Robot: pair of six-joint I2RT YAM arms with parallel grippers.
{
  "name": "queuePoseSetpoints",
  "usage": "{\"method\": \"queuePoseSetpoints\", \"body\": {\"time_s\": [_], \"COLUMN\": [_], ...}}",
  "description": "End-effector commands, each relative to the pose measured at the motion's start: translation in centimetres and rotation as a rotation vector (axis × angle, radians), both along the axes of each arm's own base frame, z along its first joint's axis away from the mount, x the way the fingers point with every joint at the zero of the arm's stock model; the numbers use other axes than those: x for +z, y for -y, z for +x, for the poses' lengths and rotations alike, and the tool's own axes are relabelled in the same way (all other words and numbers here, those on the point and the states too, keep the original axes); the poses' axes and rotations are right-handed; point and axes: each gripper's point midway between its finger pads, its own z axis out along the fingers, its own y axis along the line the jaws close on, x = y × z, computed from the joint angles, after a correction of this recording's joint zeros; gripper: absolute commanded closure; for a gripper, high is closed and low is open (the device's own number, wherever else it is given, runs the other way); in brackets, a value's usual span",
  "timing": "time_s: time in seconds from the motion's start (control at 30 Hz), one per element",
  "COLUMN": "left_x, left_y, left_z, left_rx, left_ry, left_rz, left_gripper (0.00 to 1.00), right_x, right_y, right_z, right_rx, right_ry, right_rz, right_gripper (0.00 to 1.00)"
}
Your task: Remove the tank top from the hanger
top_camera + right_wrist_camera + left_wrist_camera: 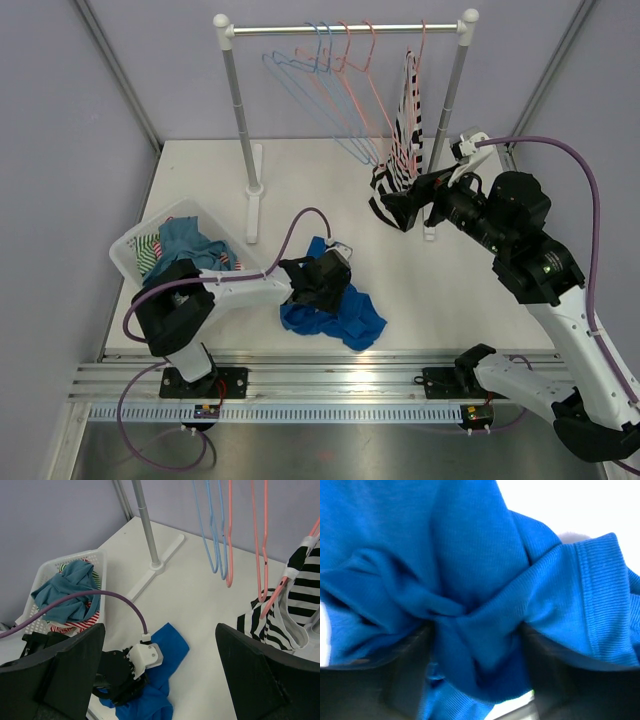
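Note:
A black-and-white striped tank top [408, 125] hangs on a pink hanger [421, 40] at the right end of the rail; the right wrist view shows it at the right edge [300, 587]. My right gripper [408, 207] is open and empty, just in front of and below the tank top's hem, not touching it; its jaws [160, 630] stand wide apart. My left gripper [318, 285] is down on a blue garment [352, 315] lying on the table. Its jaws [475, 670] stand apart with bunched blue cloth [470, 555] between them.
A white clothes rack [240, 120] carries several empty blue and pink hangers [330, 90] left of the tank top. A white laundry basket [125, 250] with clothes sits at the table's left. The rack's right pole [452, 95] stands close behind my right gripper.

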Motion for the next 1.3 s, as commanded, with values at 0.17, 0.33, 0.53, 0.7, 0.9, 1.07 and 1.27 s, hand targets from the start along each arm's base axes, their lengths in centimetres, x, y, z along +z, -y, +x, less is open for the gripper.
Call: {"method": "queuePoseSetpoints", "body": {"time_s": [0.17, 0.33, 0.53, 0.7, 0.9, 1.07, 1.27], "left_x": [-0.2, 7.7, 18.9, 26.9, 31.7, 29.9, 19.3], "left_y": [-0.5, -3.6, -11.4, -17.1, -25.2, -31.0, -33.9], "left_z": [-1.3, 2.0, 5.9, 6.4, 6.8, 6.8, 8.8], "left_rx": [-0.031, 0.104, 0.351, 0.503, 0.737, 0.939, 1.048], "left_ry": [-0.033, 0.188, 0.391, 0.544, 0.65, 0.605, 0.309], "left_rz": [0.006, 0.012, -0.09, -0.142, -0.068, -0.021, -0.063], "left_gripper": [1.0, 1.0, 1.0, 1.0, 1.0, 1.0, 1.0], "right_x": [2.1, 2.7, 3.2, 3.5, 3.8, 3.7, 4.9], "right_y": [-0.5, -0.4, -0.7, -0.5, -0.3, -0.5, 1.2], "right_z": [-0.6, -1.0, -1.4, -1.6, -1.9, -2.0, 1.9], "right_rx": [0.034, 0.04, 0.061, 0.057, 0.059, 0.07, -0.133], "right_ry": [0.062, 0.077, 0.079, 0.094, 0.112, 0.118, 0.087], "right_rz": [0.059, 0.074, 0.094, 0.101, 0.109, 0.121, 0.122], "right_gripper": [0.0, 0.0, 0.0, 0.0, 0.01, 0.0, 0.0]}}
